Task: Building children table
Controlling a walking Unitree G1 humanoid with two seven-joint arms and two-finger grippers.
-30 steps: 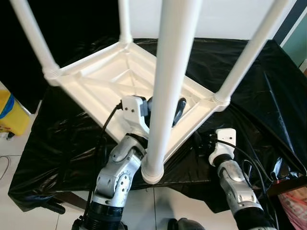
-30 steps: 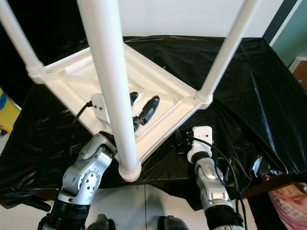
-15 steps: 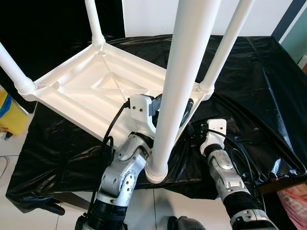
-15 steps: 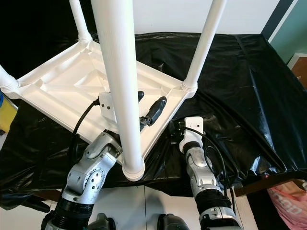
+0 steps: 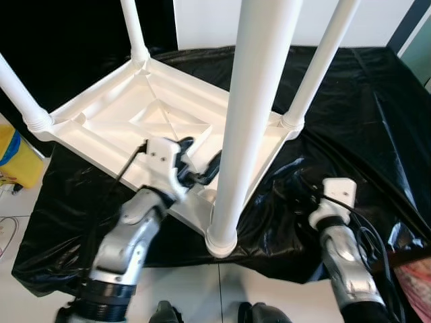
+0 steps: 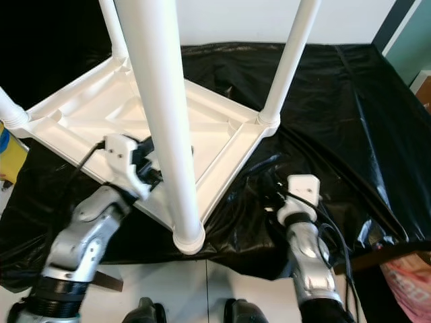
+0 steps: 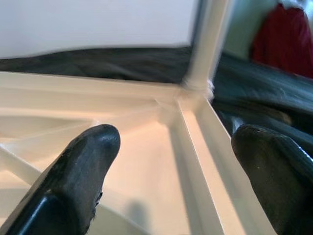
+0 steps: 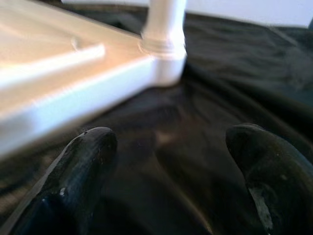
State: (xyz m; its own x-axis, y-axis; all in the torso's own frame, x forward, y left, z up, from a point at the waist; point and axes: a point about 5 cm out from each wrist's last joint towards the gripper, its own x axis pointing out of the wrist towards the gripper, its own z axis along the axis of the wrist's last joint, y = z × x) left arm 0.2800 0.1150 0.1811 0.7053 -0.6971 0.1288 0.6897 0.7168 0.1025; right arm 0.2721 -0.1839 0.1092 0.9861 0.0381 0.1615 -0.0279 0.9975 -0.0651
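The white plastic children's table [image 5: 101,128] lies upside down on a black sheet, its legs pointing up. The nearest leg [image 5: 246,121] rises from the front corner, close to the camera. My left gripper [image 5: 200,156] hovers open over the ribbed underside, just left of that leg, with nothing between its fingers [image 7: 88,161]. My right gripper [image 6: 273,196] is low over the sheet, right of the table's front edge and apart from it. It is open and empty, and its fingers [image 8: 93,152] point toward the right corner leg [image 8: 165,29].
The black plastic sheet [image 5: 350,101] covers the work surface and hangs over its front edge. A yellow container [image 5: 13,161] stands at the left. White floor tiles [image 5: 40,296] lie in front. A pink bag [image 5: 417,282] sits at the lower right.
My left gripper has drawn back to the left, from behind the nearest leg to beside it. My right arm has risen a little and shifted slightly to the right.
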